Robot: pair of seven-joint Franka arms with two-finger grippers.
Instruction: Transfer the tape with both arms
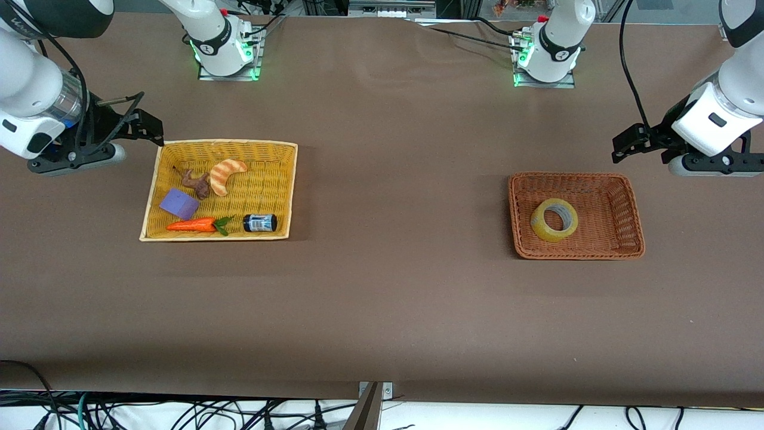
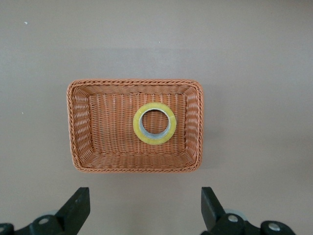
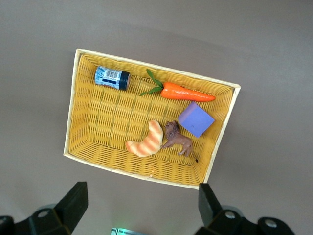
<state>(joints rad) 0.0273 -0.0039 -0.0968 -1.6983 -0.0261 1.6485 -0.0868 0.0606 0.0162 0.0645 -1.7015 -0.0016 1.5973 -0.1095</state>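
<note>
The tape (image 1: 554,220), a pale-yellow translucent ring, lies flat in the brown wicker basket (image 1: 576,177) at the left arm's end of the table. It also shows in the left wrist view (image 2: 154,123), in the middle of that basket (image 2: 78,127). My left gripper (image 1: 625,146) hangs open and empty over bare table beside the brown basket; its jaws (image 2: 145,198) stand wide apart. My right gripper (image 1: 149,128) hangs open and empty over the table by a corner of the yellow basket (image 1: 227,144); its jaws (image 3: 142,198) are wide apart too.
The yellow basket (image 3: 73,103) holds a striped croissant toy (image 1: 227,174), a brown lion figure (image 1: 197,182), a purple block (image 1: 179,203), a toy carrot (image 1: 194,225) and a small dark bottle (image 1: 259,223). Brown table lies between the two baskets.
</note>
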